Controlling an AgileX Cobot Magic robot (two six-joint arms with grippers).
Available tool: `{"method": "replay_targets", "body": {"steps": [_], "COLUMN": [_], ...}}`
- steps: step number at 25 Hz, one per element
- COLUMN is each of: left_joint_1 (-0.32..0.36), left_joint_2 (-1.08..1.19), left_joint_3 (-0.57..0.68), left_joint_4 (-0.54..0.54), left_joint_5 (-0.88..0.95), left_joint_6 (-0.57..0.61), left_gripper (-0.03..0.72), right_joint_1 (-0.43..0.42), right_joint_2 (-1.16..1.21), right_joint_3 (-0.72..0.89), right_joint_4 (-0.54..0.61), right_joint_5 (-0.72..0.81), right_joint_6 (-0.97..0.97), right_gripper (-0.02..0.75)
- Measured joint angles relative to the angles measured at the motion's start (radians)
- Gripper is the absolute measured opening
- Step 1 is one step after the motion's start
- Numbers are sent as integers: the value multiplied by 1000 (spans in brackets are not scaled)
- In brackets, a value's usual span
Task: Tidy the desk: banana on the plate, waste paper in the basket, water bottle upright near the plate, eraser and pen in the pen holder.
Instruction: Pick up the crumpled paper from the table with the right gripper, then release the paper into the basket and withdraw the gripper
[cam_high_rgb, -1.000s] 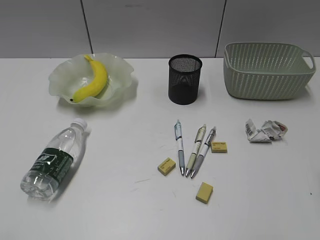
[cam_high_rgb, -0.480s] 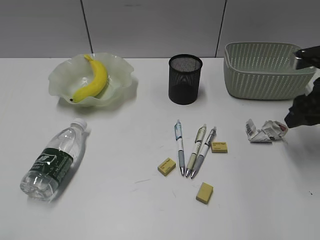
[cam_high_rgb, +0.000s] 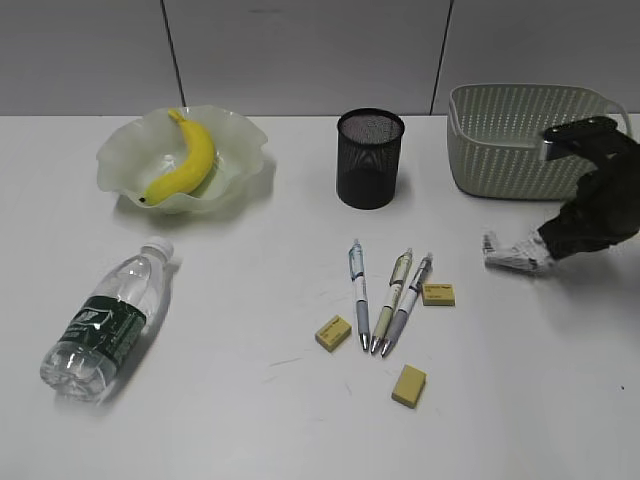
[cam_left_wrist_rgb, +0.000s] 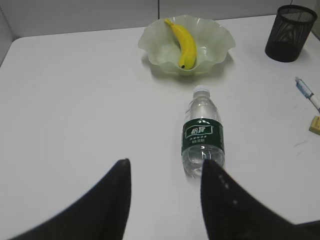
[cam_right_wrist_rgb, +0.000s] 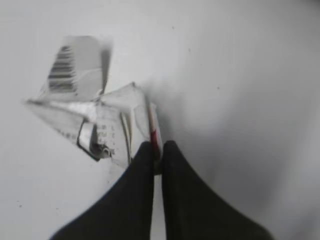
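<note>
Beside the basket (cam_high_rgb: 530, 140), end effector (cam_right_wrist_rgb: 155, 150) pinches waste paper (cam_right_wrist_rgb: 95, 125).

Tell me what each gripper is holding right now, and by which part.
The right gripper pinches the waste paper by one edge fold, near its red print. The left gripper is open, holding nothing.

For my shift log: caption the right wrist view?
Right pincer shut on an edge of the waste paper on the desk.

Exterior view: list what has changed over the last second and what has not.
The right gripper came in from the right edge and shut its fingers on the waste paper, which shifted slightly left. The banana, water bottle, pens and erasers stayed put.
</note>
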Motion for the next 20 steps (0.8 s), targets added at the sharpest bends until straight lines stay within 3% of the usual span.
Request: {"method": "replay_targets", "body": {"steps": [2, 5, 8, 12, 15, 18, 20], "left_joint_1": [0, 0, 0, 0, 0, 0, 0], "left_joint_2": [0, 0, 0, -1, -1, -1, -1], "left_joint_3": [0, 0, 0, 0, 0, 0, 0], "left_joint_4": [0, 0, 0, -1, 0, 0, 0], "left_joint_5": [0, 0, 0, 0, 0, -1, -1], "left_joint_6": [0, 0, 0, 0, 0, 0, 0], "left_gripper": [334, 328, 321, 321, 317, 312, 311], "right_joint_1": [28, 90, 130, 98, 44, 1, -10], "right_joint_2": [-54, -173, -274, -256, -151, -64, -51], "right_joint_3": [0, 0, -11, -101, -190, -255, -277], "right_joint_4": [8, 20, 29, 29, 29, 29, 28], "right_joint_5": [13, 4, -119, -282, -308, -260, -202], "right_joint_6": [-11, -26, -33, -34, -6, 44, 68], "right_gripper": [13, 13, 13, 13, 24, 202, 409]}}
